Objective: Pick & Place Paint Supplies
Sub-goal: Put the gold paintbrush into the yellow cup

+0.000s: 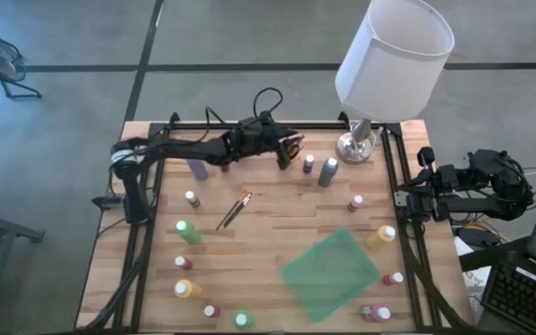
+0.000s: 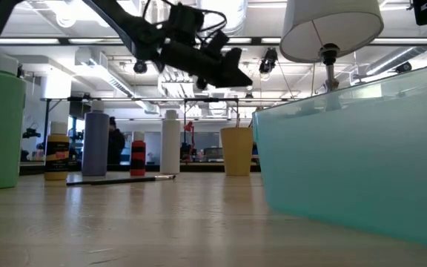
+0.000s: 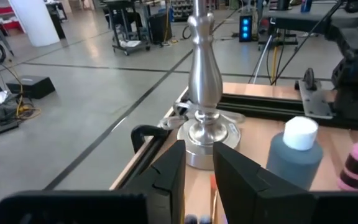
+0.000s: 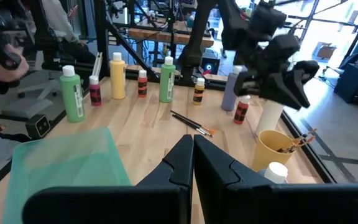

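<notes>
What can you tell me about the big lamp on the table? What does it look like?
The lamp has a wide white shade shaped like a drum, which looks like cloth or paper, and it leans a bit in the high view. Under it is a shiny silver stem with curvy bulges, on a round silver base. It stands upright at the far corner of the wooden table, on the right arm's side, beside the black frame rail. A grey-blue bottle with a white cap stands near it, not touching.
</notes>
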Motion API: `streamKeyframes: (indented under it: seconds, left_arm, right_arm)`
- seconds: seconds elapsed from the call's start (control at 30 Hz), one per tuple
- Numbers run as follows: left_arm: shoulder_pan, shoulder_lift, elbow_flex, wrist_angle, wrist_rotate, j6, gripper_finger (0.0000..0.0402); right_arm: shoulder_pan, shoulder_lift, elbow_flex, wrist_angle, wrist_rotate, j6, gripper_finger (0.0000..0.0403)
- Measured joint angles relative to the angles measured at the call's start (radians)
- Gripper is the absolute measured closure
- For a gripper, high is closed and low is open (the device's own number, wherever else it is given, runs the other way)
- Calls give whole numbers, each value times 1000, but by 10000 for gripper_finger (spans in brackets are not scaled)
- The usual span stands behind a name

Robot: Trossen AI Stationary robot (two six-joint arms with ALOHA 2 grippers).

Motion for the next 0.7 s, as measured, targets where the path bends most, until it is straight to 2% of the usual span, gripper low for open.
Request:
streamKeyframes:
  seconds: [0.47,0.7]
  left_arm:
    - [-33,-208,26,-380,-1,14,317]
    - [-68,-293,39,-642,-19,-100,317]
  right_arm:
    - [0,0,0,0,0,0,394]
    - [0,0,0,0,0,0,394]
